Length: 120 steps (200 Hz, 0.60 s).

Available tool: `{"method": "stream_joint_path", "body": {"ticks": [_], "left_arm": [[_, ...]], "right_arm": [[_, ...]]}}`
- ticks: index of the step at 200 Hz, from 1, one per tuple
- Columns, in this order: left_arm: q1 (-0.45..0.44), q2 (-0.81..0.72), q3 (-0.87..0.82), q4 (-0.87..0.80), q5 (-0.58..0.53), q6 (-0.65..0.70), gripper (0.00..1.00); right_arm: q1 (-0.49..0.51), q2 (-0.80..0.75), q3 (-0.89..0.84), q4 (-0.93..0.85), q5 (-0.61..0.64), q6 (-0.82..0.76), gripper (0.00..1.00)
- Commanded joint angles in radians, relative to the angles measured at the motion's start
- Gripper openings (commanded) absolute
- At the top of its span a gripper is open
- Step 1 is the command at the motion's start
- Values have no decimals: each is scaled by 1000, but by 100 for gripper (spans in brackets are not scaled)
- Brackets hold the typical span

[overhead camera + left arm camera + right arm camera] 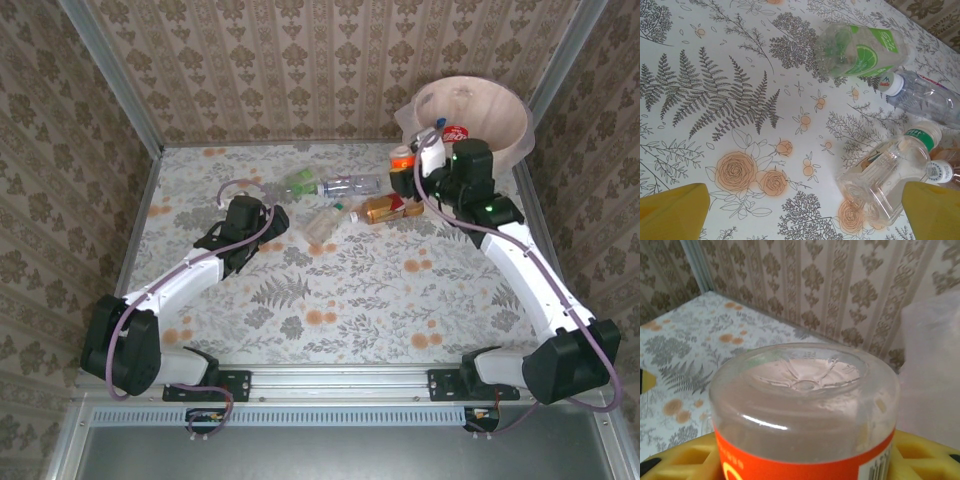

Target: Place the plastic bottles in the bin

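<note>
**Right gripper (408, 170) clamps orange-labelled bottle (805, 410) at rim of bin (505, 120)**

Yellow fingers (927, 455) press in on either side of the clear bottle, whose dimpled base faces the wrist camera. From above, the held bottle hangs at the bin's eight o'clock, just beside the rim. The bin is cream-white and lined with a pinkish bag. It stands at the two o'clock corner of the flower-printed table (400, 300). A red-and-white item (456, 131) lies inside it, too small to make out further.

At ten o'clock from the table's centre, the left gripper (800, 215) hovers low with its jaws spread wide, gripping nothing.

Four more bottles lie on their sides between the two arms, at twelve o'clock from the table's centre.
- **Green-labelled bottle (300, 183):** it lies nearest the left gripper.
- **White-capped clear bottle (352, 185):** it lies at the green-labelled bottle's three o'clock, just beside it.
- **Green-capped clear bottle (325, 222):** it sits at the green-labelled bottle's five o'clock. In the left wrist view it lies at four o'clock, near that gripper's right-hand finger (935, 210).
- **Amber bottle (392, 208):** it lies at the green-capped bottle's three o'clock and at the held bottle's six o'clock.
</note>
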Motion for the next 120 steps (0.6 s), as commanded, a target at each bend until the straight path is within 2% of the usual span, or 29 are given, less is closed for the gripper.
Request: {"method": "stream_joint_path", "body": {"ticks": [1, 46, 120], "left_arm": [[8, -33, -21, 10, 8, -21, 100], [8, -51, -33, 16, 2, -21, 100], [9, -79, -53, 42, 22, -21, 100]], "right_arm": [[-45, -6, 93, 25, -46, 41, 42], [-127, 51, 246, -14, -25, 108, 42], [-182, 273, 570, -178, 337, 173, 40]]}}
